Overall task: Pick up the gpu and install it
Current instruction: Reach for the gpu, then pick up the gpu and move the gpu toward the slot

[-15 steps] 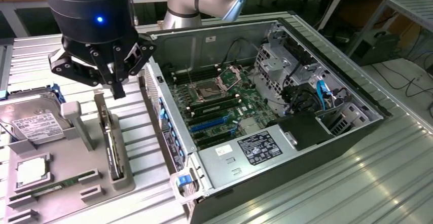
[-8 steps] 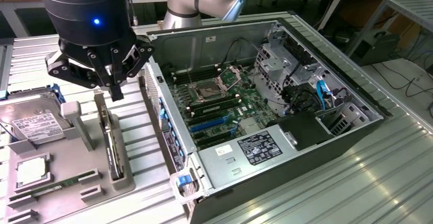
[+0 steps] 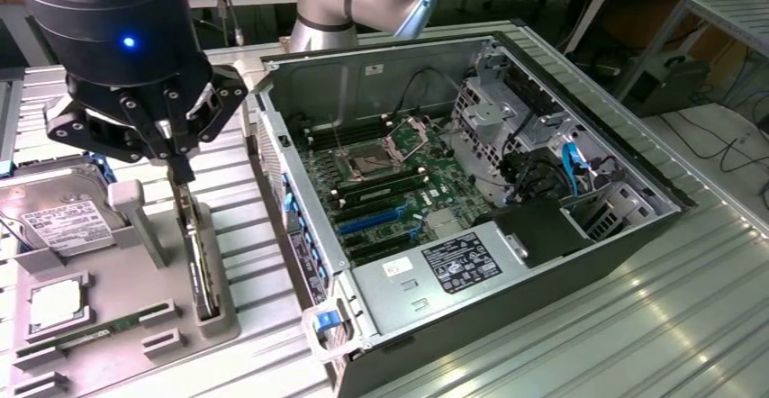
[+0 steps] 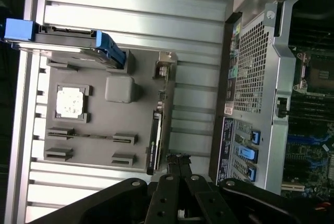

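Gripper (image 3: 180, 171) hangs right over the gpu (image 3: 200, 256), jaws pressed together, tips above the card's upper edge. They don't pinch it. The gpu stands on edge in a slot of the grey holder (image 3: 126, 303), thin and dark seen edge-on. The wrist view shows a green strip along it (image 4: 156, 136) and a silver bracket at its far end. The open case (image 3: 397, 330) sits to the exterior view's right.

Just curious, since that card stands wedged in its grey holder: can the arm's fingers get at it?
Probably yes: the gpu stands with its top edge bare, the fingers right above it, nothing between.
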Robot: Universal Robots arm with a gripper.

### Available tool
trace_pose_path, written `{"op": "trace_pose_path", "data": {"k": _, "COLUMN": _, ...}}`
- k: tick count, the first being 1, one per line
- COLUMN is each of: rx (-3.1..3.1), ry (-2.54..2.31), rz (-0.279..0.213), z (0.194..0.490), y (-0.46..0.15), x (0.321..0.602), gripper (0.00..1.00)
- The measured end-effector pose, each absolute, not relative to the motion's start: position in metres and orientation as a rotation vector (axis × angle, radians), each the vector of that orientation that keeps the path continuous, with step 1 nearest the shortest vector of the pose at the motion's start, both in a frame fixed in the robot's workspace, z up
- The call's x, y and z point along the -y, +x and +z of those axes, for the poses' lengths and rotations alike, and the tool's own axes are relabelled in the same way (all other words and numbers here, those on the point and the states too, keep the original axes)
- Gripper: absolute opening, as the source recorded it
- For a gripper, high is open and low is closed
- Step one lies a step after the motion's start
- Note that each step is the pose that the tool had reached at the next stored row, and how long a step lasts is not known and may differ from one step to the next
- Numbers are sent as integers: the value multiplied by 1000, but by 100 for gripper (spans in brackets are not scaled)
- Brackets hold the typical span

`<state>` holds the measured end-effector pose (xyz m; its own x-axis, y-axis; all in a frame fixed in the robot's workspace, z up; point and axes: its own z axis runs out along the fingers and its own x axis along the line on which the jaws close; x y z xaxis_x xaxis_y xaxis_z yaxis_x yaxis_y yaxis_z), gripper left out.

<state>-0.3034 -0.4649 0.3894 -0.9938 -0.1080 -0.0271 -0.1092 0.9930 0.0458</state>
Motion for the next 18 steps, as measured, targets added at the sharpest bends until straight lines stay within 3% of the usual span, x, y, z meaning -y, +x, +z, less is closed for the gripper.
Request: {"op": "trace_pose_path", "data": {"k": 18, "rx": -3112, "ry": -170, "rz": 74, "z": 388, "y": -321, "x": 457, "gripper": 11}}
